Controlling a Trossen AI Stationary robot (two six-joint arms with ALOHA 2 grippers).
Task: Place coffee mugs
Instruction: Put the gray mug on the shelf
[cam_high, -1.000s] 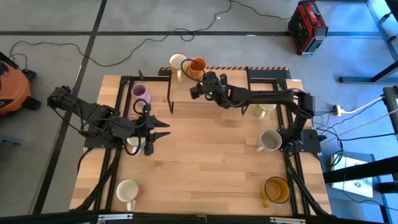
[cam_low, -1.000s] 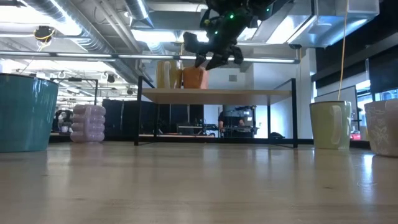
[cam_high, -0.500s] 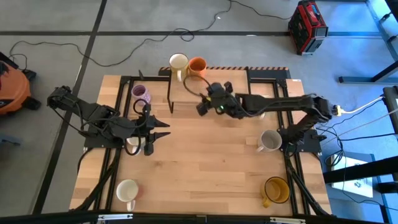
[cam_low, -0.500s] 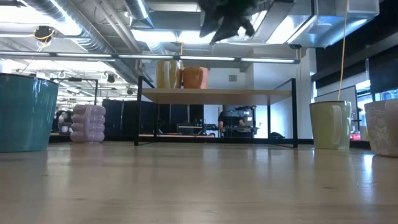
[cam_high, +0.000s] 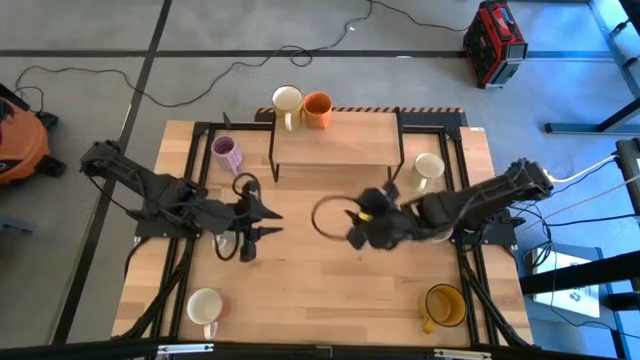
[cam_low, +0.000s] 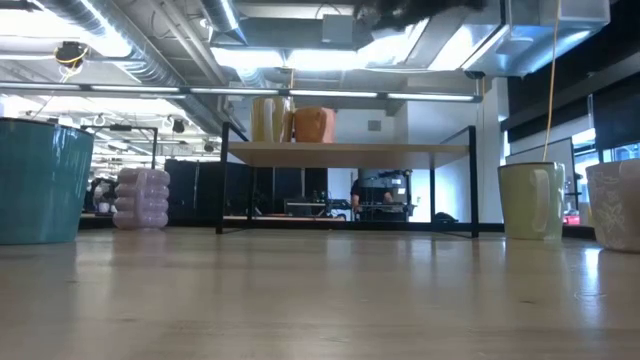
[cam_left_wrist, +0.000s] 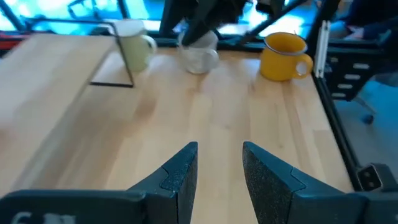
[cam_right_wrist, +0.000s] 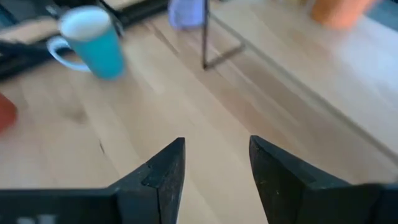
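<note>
My right gripper (cam_high: 345, 220) (cam_right_wrist: 216, 155) hangs open over the middle of the table, touching nothing. My left gripper (cam_high: 272, 222) (cam_left_wrist: 219, 155) is open over the table's left half, above the pale blue mug (cam_right_wrist: 93, 43). A cream mug (cam_high: 287, 100) and the orange mug (cam_high: 318, 106) stand on the raised shelf (cam_high: 340, 140) at the far edge. On the table stand the lilac mug (cam_high: 226, 152), a cream mug (cam_high: 428, 168), the amber-yellow mug (cam_high: 443, 305) and a white mug (cam_high: 205, 305). My right arm hides the grey-beige mug (cam_left_wrist: 199, 57) from above.
The shelf stands on thin black legs (cam_right_wrist: 205, 37) with open space beneath (cam_low: 350, 190). Black frame rails (cam_high: 190, 250) run along the table's left and right sides. Bare wood lies in the near middle (cam_high: 320, 290).
My right gripper has drawn back from the orange mug on the shelf, swinging toward the table's near edge to its middle and rising out of the low view. The orange mug stays on the shelf. My left gripper has shifted a little toward the right and near.
</note>
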